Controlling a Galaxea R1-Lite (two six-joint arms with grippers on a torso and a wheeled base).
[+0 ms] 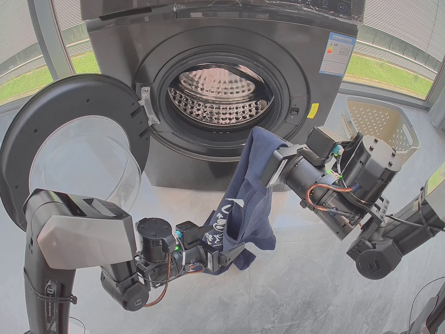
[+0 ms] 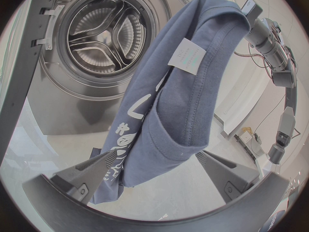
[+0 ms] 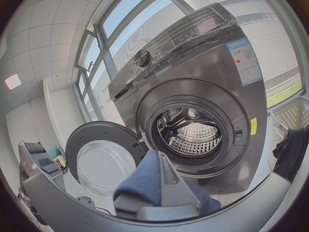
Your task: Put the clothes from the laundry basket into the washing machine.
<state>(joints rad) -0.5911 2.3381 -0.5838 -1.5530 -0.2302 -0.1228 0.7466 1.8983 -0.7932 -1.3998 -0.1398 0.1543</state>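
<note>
A navy blue T-shirt (image 1: 248,195) with white print hangs in front of the washing machine (image 1: 116,47), just below its open drum (image 1: 220,98). My right gripper (image 1: 272,148) is shut on the shirt's top fold, seen as blue cloth (image 3: 145,178) pinched in that gripper (image 3: 161,181). My left gripper (image 1: 234,251) is well above the floor and open. The shirt's lower part (image 2: 173,113) hangs between its two fingers (image 2: 96,169). The white laundry basket (image 1: 384,121) stands to the right of the machine, with a dark garment (image 3: 291,152) draped over its rim.
The machine's round door (image 1: 69,140) is swung wide open to the left, above my left arm. The drum (image 2: 103,39) looks empty. Pale tiled floor (image 1: 278,284) spreads in front of the machine. Windows run behind it.
</note>
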